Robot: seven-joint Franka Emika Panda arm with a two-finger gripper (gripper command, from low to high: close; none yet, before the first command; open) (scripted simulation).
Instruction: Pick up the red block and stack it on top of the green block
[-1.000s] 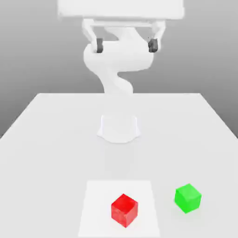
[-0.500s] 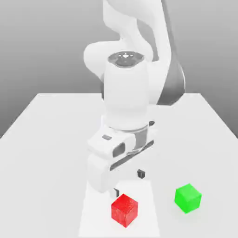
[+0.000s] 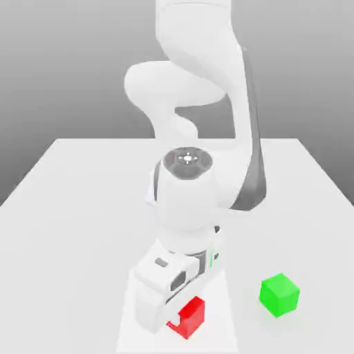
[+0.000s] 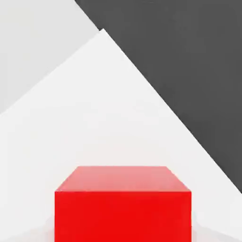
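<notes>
Showing flat smooth faces: red block [image 4: 123, 215], green block [image 3: 279, 295], both cube-shaped.

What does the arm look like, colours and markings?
The arm is glossy white with rounded, tube-like segments. Dark grey shows along one side of a link and on a round cap at the wrist. The blocky white hand carries dark grey trim and a small green mark.

Two Cameras, One Block

The exterior view faces the arm [image 3: 190, 200] from across the table [image 3: 55, 228], looking down over its near edge. The hand view looks from close above the red block [image 4: 123, 215]. Both views share that block and the white patch [image 4: 99, 104] under it.
</notes>
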